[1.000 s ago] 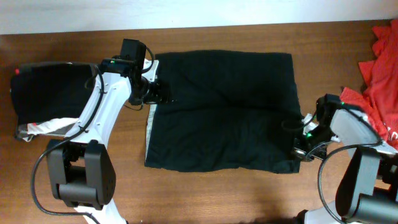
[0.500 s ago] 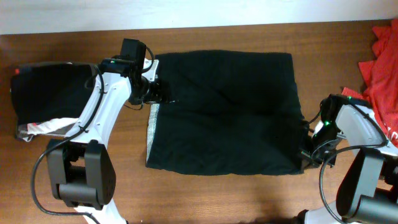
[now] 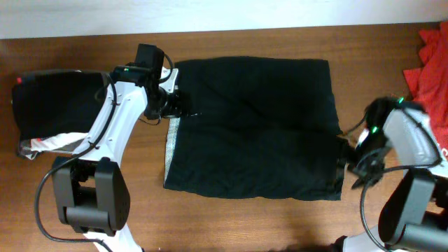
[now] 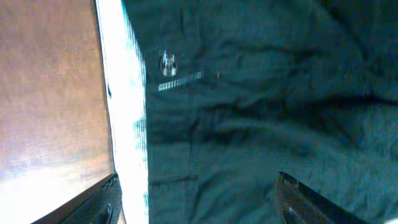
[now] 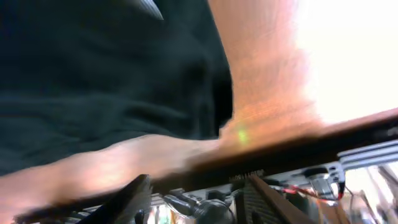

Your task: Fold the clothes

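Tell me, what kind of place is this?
Probably a robotics lab: two robot arms at a wooden table, a black garment spread flat between them, red clothes heaped at one edge.

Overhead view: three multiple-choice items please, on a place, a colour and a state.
1. The red-orange garment lies at: A) the right end of the table; B) its left end; C) its centre.
2. The large garment spread in the centre is: A) white; B) black; C) yellow.
3. The left fingers are: A) shut on cloth; B) open over the large garment; C) out of view.
Answers: 1 A, red cloth sits at the right edge; 2 B, black from overhead; 3 B, the wrist view shows both fingers apart, nothing between.
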